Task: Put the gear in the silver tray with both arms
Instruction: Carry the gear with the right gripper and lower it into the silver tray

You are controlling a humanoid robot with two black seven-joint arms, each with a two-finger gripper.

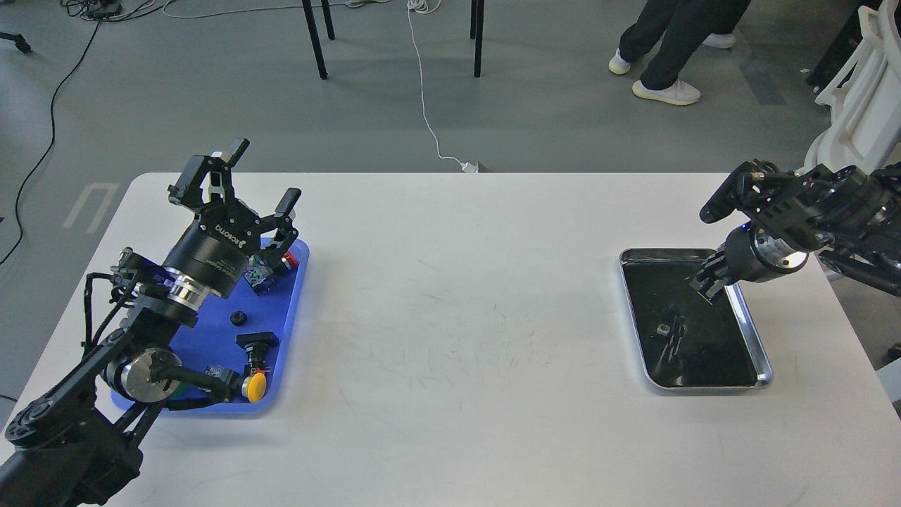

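Left gripper (257, 179) spread wide; right gripper (707, 285), over silver tray (764, 366), too dark to judge.

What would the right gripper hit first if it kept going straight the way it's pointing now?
Most likely the dark floor of the silver tray. The right gripper points down and left over the tray's upper part; its height above the floor is unclear from this one view.

2 arms (141, 310) (802, 211); 2 trays: 1 silver tray (753, 331), 1 blue tray (292, 296); 1 table (457, 317).
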